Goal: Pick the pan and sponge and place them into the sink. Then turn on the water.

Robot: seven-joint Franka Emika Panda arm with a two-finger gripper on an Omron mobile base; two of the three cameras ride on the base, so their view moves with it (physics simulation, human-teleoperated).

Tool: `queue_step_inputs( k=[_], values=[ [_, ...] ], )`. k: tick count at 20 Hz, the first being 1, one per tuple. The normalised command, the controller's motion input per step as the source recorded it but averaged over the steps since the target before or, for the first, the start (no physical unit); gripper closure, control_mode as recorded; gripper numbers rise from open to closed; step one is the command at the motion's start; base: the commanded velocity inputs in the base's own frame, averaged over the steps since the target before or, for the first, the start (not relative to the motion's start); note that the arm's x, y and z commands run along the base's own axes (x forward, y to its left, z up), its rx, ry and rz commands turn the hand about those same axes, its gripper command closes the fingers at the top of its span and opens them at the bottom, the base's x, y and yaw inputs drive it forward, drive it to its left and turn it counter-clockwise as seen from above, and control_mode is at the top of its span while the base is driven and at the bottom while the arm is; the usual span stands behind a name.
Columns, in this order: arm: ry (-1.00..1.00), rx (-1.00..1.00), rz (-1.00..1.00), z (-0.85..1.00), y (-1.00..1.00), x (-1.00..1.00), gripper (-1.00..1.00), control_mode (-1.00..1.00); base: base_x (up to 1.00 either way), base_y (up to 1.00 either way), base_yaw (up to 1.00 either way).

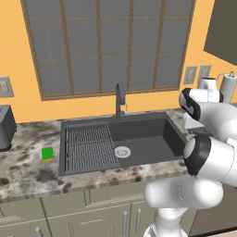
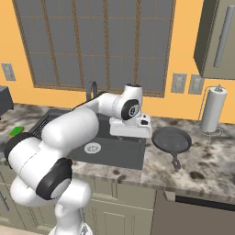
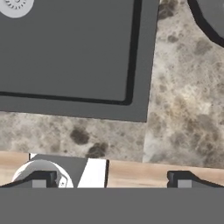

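White arm bent over the sink's right edge at frame centre, two-finger gripper (image 3: 111,179) spread wide and holding nothing, wide dark grey recessed sink (image 2: 120,158) below, speckled counter (image 3: 183,105) bare beside it, round dark grey pan (image 2: 171,139) right of centre, green sponge (image 1: 47,153) far left.

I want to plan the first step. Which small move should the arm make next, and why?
Probably swing the gripper toward the pan and lower over it. The pan lies on the counter right of the sink, the sponge on its left, so nothing is placed yet. The fingers stand apart, holding nothing, near the sink's corner.
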Motion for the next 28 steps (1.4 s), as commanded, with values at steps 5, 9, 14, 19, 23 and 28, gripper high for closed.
queue_step_inputs(
  k=[5, 9, 14, 19, 23, 28],
  values=[
    [0.00, 0.00, 0.01, -0.05, -0.18, 0.05, -1.00, -1.00, 0.00, 0.00, 0.00],
    [0.01, 0.00, 0.00, 0.00, -0.18, 0.05, -1.00, -1.00, 0.00, 0.00, 0.00],
    [0.02, 0.00, 0.00, 0.00, -0.17, 0.08, -1.00, -1.00, 0.00, 0.00, 0.00],
    [0.00, 0.00, 0.00, -0.08, -0.16, 0.08, -1.00, -1.00, 0.00, 0.00, 0.00],
    [0.00, 0.00, 0.01, -0.10, -0.16, 0.13, -1.00, -1.00, 0.00, 0.00, 0.00],
    [0.00, 0.00, 0.03, -0.08, -0.22, 0.14, -1.00, -1.00, 0.00, 0.00, 0.00]
  ],
)
